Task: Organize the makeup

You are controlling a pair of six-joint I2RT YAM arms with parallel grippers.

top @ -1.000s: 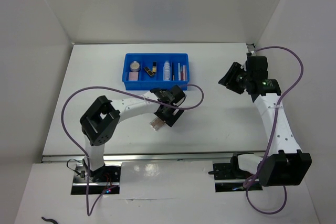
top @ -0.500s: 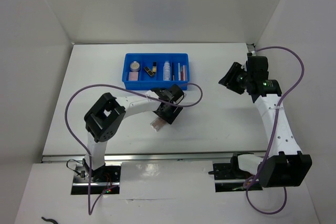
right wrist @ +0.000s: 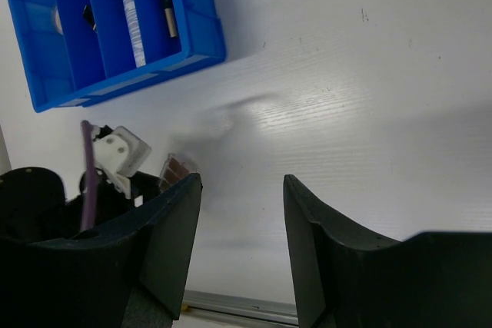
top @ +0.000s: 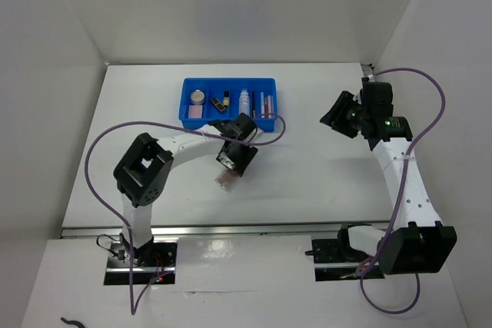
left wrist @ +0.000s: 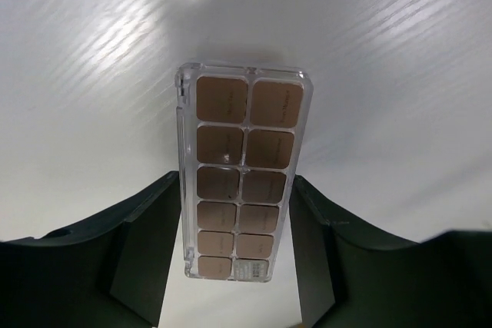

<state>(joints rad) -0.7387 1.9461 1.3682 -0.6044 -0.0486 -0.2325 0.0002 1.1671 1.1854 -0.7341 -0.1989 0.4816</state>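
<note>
Clear-cased palette (left wrist: 238,170), brown pans in two-column grid; blue tray (top: 228,81); white table (top: 323,182); purple cable (right wrist: 87,170).

Clear brown-pan palette (left wrist: 240,174) is held between the left gripper's fingers.

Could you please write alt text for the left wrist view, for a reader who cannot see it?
A clear palette with two columns of brown pans shows against the white table, between the dark fingers of the left gripper. The fingers grip it by its long sides.
</note>
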